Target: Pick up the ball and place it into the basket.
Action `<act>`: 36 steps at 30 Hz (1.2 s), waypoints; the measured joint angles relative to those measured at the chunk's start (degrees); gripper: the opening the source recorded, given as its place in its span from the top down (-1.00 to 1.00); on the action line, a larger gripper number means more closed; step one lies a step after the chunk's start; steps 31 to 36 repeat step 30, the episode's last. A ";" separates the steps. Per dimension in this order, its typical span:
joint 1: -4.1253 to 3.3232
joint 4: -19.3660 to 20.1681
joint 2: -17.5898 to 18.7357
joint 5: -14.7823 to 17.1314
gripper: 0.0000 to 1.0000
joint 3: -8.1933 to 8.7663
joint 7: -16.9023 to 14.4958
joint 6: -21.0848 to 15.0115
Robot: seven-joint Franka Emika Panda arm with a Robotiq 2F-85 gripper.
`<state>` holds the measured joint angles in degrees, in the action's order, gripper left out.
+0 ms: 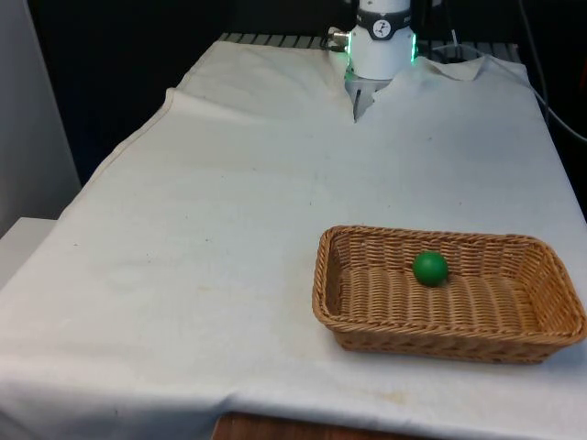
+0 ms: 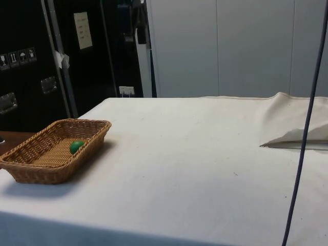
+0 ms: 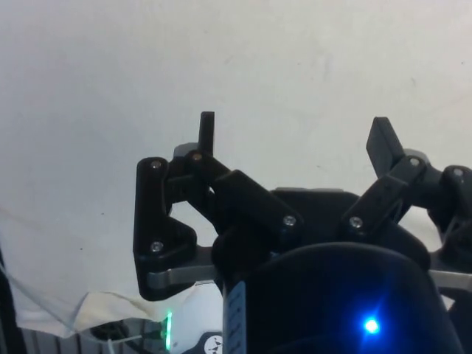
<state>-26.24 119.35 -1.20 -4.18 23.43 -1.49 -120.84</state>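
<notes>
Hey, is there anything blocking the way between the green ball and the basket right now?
Nothing visible does. The green ball already lies inside the wicker basket, on its floor. The gripper is open, holds nothing, and hangs over bare white cloth.

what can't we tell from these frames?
- Small green ball: lower part hidden by the woven wicker basket's near wall in the side view.
- Basket: its left end is cut off by the side view's edge.
- Black two-finger hand: open over white cloth; its exact height above the table isn't readable.
</notes>
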 measured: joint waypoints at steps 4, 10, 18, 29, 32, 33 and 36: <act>0.11 -0.06 -0.06 -1.03 -1.00 0.06 1.26 0.11; 0.11 -0.06 -0.11 -1.49 -1.00 0.11 3.38 0.17; 0.11 0.00 -0.11 -1.49 -1.00 0.11 5.84 0.17; 0.17 0.92 -0.97 -1.49 -1.00 0.11 7.68 0.11; 0.17 0.86 -0.97 -1.49 -1.00 0.11 7.68 0.11; 0.17 0.86 -0.97 -1.49 -1.00 0.11 7.68 0.11; 0.17 0.86 -0.97 -1.49 -1.00 0.11 7.68 0.11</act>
